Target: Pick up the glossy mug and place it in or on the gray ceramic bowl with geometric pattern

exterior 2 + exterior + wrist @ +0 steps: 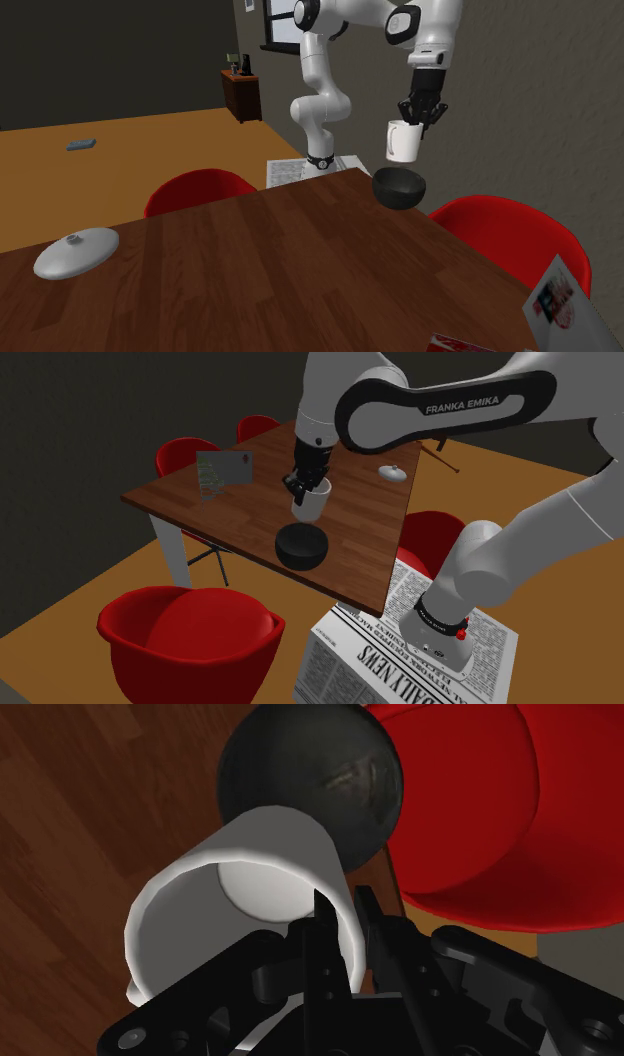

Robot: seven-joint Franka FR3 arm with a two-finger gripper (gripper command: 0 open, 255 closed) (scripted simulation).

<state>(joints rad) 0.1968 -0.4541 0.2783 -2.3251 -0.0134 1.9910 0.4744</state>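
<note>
We are looking at a task that is well past its halfway mark. The gripper [303, 485], near the middle of the shoulder view, is closed narrowly on the white mug [312, 503]. In the wrist view one black finger is sitting inside the rim and the other is pressing the outside of the wall, so we are reading this as a firm pinch on the rim.

The mug is hanging clear of the wooden table [220, 502], open end up and a little tilted. The dark bowl [302, 546] is standing just below it, close to the table's near edge in the lower middle of that frame. In the second exterior view, at the upper right, the mug's base is hovering a little above the bowl's rim and roughly in line with its middle. We cannot tell whether the two are exactly lined up.

So we are judging the pickup as done and the carry as nearly done. What is remaining is centring the mug over the bowl, lowering it inside, and opening the fingers. A red chair [185, 642] is sitting at the lower left of the shoulder view, well apart from this work.
</note>
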